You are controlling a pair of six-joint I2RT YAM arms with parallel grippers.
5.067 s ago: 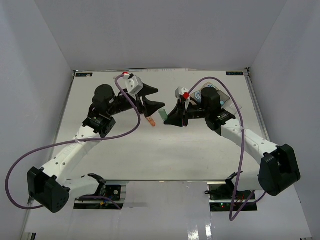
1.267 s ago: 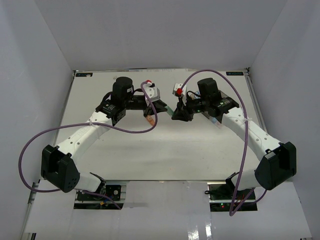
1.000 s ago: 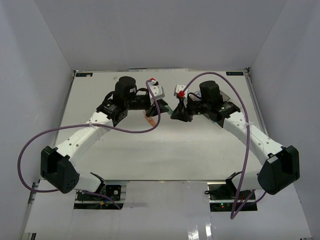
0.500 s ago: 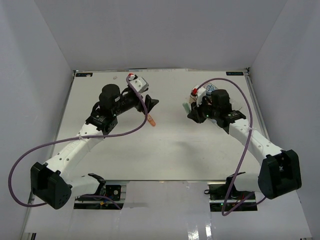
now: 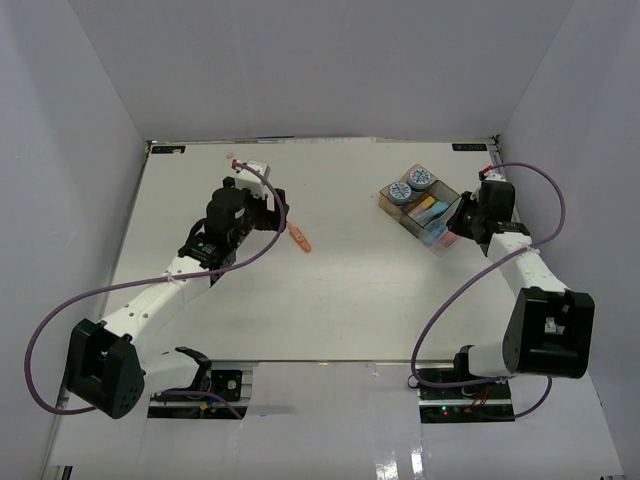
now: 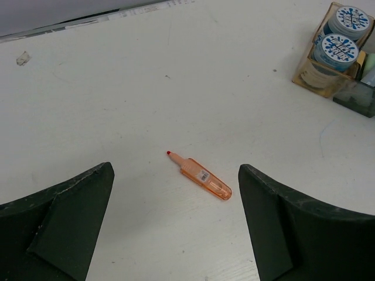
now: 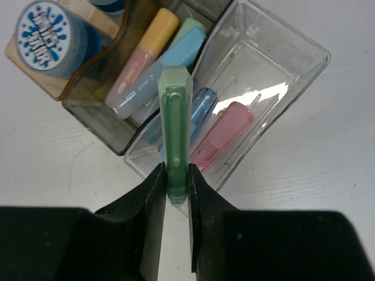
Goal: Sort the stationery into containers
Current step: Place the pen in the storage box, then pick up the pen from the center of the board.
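Left gripper: fingers spread wide with nothing between them. It is raised above the table, on the 9 o'clock side of the table's centre in the overhead view.

Orange marker: lies flat on the bare table, just to the 10 o'clock side of the table's centre in the overhead view. It sits below the gap between the left fingers and touches neither. In the left wrist view its red tip points to about 10 o'clock. It is well apart from the trays.

Right gripper: fingers pressed together on the near end of the green marker. In the overhead view it stands at the 4 o'clock edge of the tray cluster.

Green marker: pinched at its near end. In the right wrist view it runs toward 12 o'clock, over the near part of the clear tray. Its far end is above the wall shared with the grey tray. Whether it touches anything below cannot be told.

Tray cluster: at about 2 o'clock from the table's centre in the overhead view.

Clear tray: holds a blue piece and a pink piece, side by side.

Grey tray: joined to the clear tray; holds a yellow-capped piece and a pale blue piece, side by side.

Amber tray: farthest of the cluster; holds the near roll and the far roll, patterned faces up, just beside each other.
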